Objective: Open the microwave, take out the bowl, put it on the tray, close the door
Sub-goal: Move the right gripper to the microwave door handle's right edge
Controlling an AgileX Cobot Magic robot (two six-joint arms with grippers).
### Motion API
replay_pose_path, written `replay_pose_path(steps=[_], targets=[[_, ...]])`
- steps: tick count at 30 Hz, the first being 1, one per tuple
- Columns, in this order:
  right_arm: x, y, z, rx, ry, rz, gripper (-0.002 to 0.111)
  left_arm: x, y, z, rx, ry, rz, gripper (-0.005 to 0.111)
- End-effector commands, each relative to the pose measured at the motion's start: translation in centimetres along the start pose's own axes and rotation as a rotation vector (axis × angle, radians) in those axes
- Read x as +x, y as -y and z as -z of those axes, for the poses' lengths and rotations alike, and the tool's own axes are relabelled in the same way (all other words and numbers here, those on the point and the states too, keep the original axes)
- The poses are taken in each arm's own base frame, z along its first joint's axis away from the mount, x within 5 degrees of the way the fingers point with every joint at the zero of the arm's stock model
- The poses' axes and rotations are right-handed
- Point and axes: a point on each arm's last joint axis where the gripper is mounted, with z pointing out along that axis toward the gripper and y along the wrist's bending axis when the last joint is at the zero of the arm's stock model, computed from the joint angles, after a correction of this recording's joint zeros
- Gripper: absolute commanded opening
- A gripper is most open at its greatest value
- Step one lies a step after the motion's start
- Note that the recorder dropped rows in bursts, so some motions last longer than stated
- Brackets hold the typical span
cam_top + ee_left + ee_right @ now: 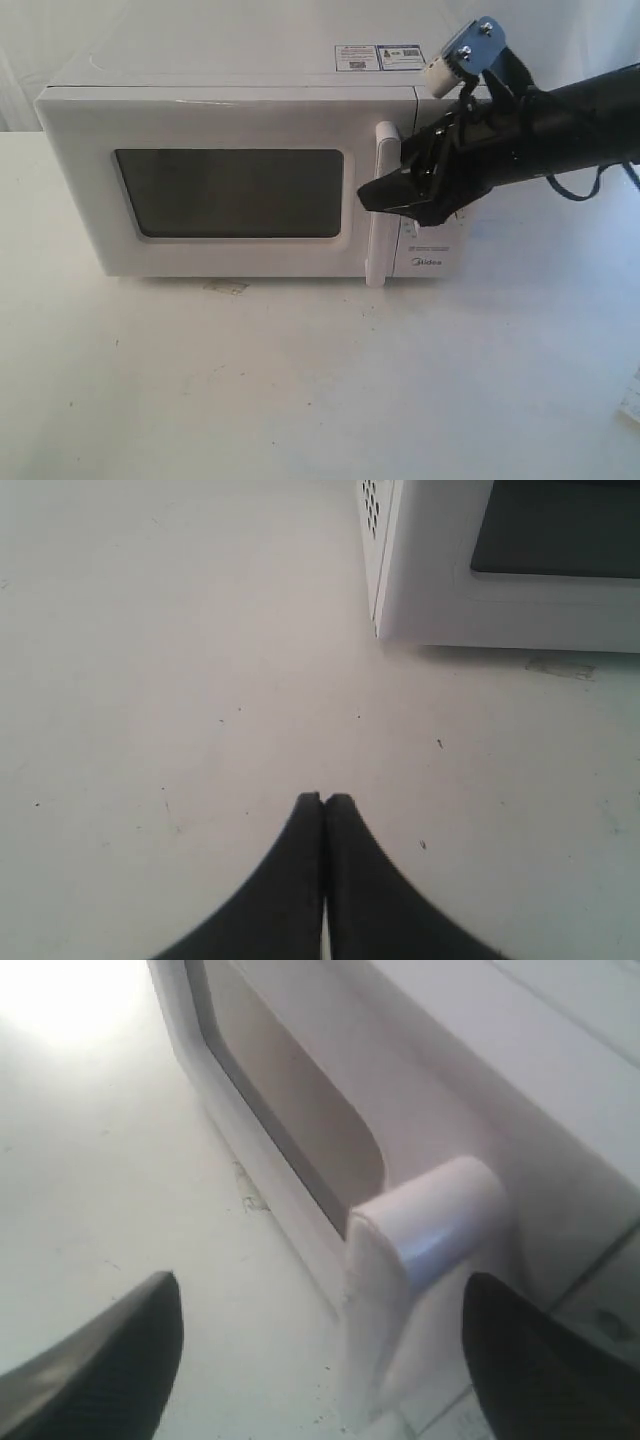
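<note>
The white microwave [230, 90] stands on the table with its door [90, 200] shut, its dark window [230, 192] facing me. My right gripper [400, 190] is open just in front of the vertical bar handle [382, 215], partly covering the control panel. In the right wrist view the handle [420, 1230] stands between the two spread fingers [110, 1360], untouched. My left gripper [324, 800] is shut on nothing, low over bare table some way off the microwave's corner [385, 590]. The bowl is hidden. No tray shows.
Stickers [378, 57] lie on the microwave's top. A small stain [225, 287] marks the white table [300, 380] under the door. Something white pokes in at the right edge [633, 400].
</note>
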Motion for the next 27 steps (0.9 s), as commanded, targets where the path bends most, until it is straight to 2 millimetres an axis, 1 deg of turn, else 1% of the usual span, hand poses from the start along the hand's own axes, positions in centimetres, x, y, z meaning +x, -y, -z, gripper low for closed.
replay_pose_path(steps=[1, 4, 5, 7, 10, 11, 16, 18, 19, 22, 23, 25, 27], targets=[[0.5, 0.5, -1.9, 0.041, -0.013, -0.030, 0.069, 0.1, 0.0, 0.0, 0.000, 0.001, 0.008, 0.000], [0.8, 0.6, -2.4, 0.041, -0.020, -0.042, 0.057, 0.1, 0.0, 0.0, 0.000, 0.001, 0.008, 0.000], [0.8, 0.7, -2.4, 0.040, -0.018, -0.049, 0.051, 0.1, 0.0, 0.0, 0.000, 0.001, 0.008, 0.000], [0.9, 0.7, -2.5, 0.042, -0.019, -0.054, 0.036, 0.1, 0.0, 0.0, 0.000, 0.001, 0.008, 0.000], [0.9, 0.7, -2.6, 0.041, -0.013, -0.065, 0.008, 0.1, 0.0, 0.0, 0.000, 0.001, 0.008, 0.000], [0.8, 0.7, -2.6, 0.042, -0.011, -0.067, 0.000, 0.1, 0.0, 0.0, 0.000, 0.001, 0.008, 0.000], [0.8, 0.7, -2.6, 0.042, -0.007, -0.073, 0.000, 0.1, 0.0, 0.0, 0.000, 0.001, 0.008, 0.000], [0.8, 0.2, -2.6, -0.015, -0.004, -0.047, 0.000, 0.1, 0.0, 0.0, 0.000, 0.001, 0.008, 0.000], [0.7, -0.3, -2.6, -0.073, 0.003, -0.020, 0.000, 0.1, 0.0, 0.0, 0.000, 0.001, 0.008, 0.000], [0.4, -3.6, -1.7, -0.444, 0.068, 0.163, 0.000, 0.1, 0.0, 0.0, 0.000, 0.001, 0.008, 0.000], [0.4, -4.2, -1.4, -0.519, 0.092, 0.204, 0.000, 0.1, 0.0, 0.0, 0.000, 0.001, 0.008, 0.000], [0.3, -4.2, -1.3, -0.518, 0.112, 0.232, 0.000, 0.1, 0.0, 0.0, 0.000, 0.001, 0.008, 0.000], [0.3, -3.6, -1.6, -0.453, 0.087, 0.178, 0.000, 0.1, 0.0, 0.0, 0.000, 0.001, 0.008, 0.000]])
